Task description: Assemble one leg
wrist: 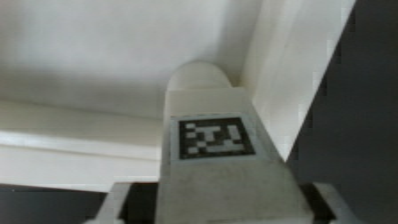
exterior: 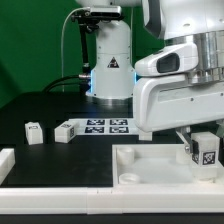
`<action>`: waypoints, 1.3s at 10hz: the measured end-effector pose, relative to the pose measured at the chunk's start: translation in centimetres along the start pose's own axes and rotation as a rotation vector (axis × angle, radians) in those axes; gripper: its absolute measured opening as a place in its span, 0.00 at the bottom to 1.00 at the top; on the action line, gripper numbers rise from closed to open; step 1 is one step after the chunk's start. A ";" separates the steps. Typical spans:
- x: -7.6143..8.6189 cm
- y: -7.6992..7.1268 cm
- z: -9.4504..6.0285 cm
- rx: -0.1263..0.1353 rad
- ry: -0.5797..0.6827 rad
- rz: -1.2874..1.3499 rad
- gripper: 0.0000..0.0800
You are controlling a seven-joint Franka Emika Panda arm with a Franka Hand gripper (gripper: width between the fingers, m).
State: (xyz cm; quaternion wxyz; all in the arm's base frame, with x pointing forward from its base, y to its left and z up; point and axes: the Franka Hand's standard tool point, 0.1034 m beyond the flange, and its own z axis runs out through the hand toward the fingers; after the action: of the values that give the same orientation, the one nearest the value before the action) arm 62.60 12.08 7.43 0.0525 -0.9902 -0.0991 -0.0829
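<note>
White leg [exterior: 206, 152], clamped in the claw [exterior: 203, 143], points into 1 corner of the tray [exterior: 140, 166].

White Franka arm [exterior: 180, 95] on the exterior view's right, wrist pointing straight down, two-finger gripper [exterior: 202, 143] low, clamped on small white tagged plastic leg [exterior: 207, 153]

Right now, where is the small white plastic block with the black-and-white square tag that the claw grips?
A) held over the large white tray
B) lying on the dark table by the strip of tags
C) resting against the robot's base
A: the claw grips the small white plastic leg over the large white square tray, at the exterior view's right.
</note>
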 end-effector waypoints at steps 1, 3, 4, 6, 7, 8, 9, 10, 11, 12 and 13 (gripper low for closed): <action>0.0 0.0 0.0 0.000 0.000 -0.001 0.37; -0.1 0.2 -0.2 -0.004 0.032 0.306 0.37; -0.1 0.4 -0.1 -0.010 0.034 0.464 0.37; -0.2 0.6 0.0 -0.019 0.039 0.778 0.37; -0.2 0.6 0.0 -0.020 0.042 0.855 0.37; -0.3 0.7 0.0 -0.011 0.041 1.063 0.37; -0.3 0.7 0.0 -0.006 0.041 1.198 0.37; -0.4 0.6 0.1 0.001 0.037 1.295 0.37; -0.5 0.5 0.1 0.012 0.035 1.380 0.37; -0.5 0.2 0.2 0.024 0.028 1.468 0.47; -0.5 0.2 0.2 0.024 0.028 1.416 0.64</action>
State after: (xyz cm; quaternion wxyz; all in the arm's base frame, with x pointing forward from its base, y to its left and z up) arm 62.20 11.82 7.15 0.1059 -0.8150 0.5683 -0.0407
